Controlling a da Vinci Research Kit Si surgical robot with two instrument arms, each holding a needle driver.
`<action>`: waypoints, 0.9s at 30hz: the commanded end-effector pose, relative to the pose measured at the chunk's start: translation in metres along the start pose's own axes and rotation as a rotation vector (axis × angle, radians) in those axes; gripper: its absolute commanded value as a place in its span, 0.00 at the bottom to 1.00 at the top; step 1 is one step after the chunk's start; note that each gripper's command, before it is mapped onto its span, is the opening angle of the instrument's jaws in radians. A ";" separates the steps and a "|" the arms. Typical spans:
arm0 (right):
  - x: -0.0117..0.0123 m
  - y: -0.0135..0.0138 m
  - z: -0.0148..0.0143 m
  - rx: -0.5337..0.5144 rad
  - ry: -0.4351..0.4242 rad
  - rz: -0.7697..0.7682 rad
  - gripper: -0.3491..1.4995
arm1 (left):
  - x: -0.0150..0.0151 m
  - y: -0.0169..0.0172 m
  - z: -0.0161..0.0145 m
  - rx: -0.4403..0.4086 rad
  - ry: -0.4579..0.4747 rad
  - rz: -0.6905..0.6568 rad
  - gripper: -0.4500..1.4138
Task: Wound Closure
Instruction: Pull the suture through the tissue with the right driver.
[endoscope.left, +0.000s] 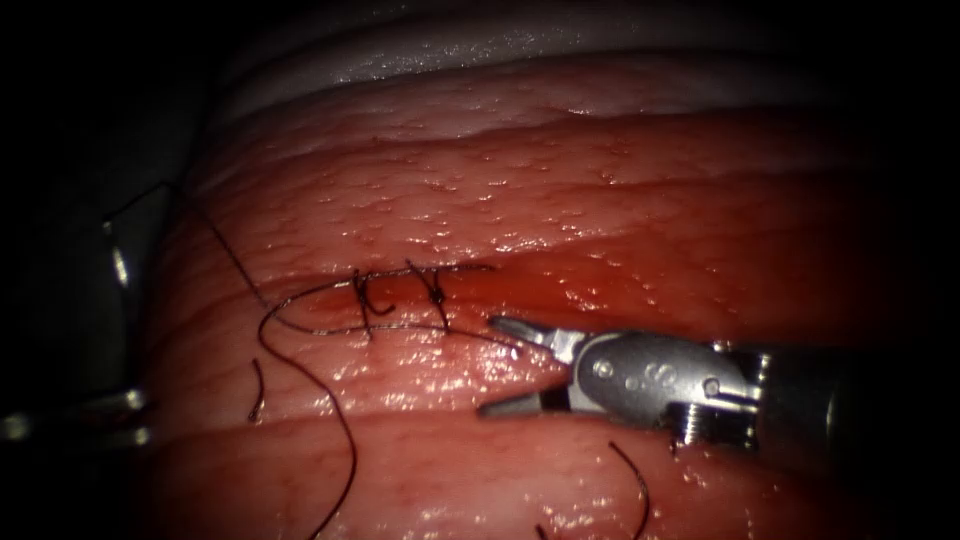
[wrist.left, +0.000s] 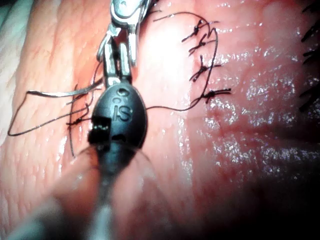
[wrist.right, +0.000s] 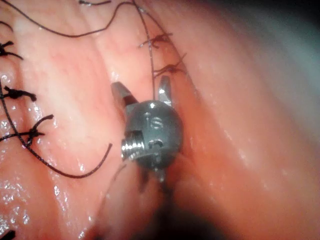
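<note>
Right end effector (endoscope.left: 505, 365) open, empty, beside two stitches (endoscope.left: 400, 295).

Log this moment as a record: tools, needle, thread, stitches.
right tool: jaws open, holding nothing, right of the stitches
left tool: hold unclear
needle: probably the thin grey curve beside the left tool; whether in tissue, cannot tell
thread: loose, running through the cut's edges just right of the stitches
stitches: two across the cut
</note>
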 end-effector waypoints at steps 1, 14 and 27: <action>-0.0011 -0.0001 0.0012 0.007 -0.015 -0.008 0.86 | -0.0006 0.0001 0.0006 -0.001 0.001 0.000 0.00; 0.0030 -0.0068 -0.0034 0.058 -0.199 0.227 0.00 | -0.0031 -0.0012 0.0013 0.010 -0.047 0.003 0.00; 0.0124 -0.0194 -0.0056 0.202 -0.167 0.203 0.00 | -0.0005 0.0014 0.0006 -0.009 -0.075 0.025 0.00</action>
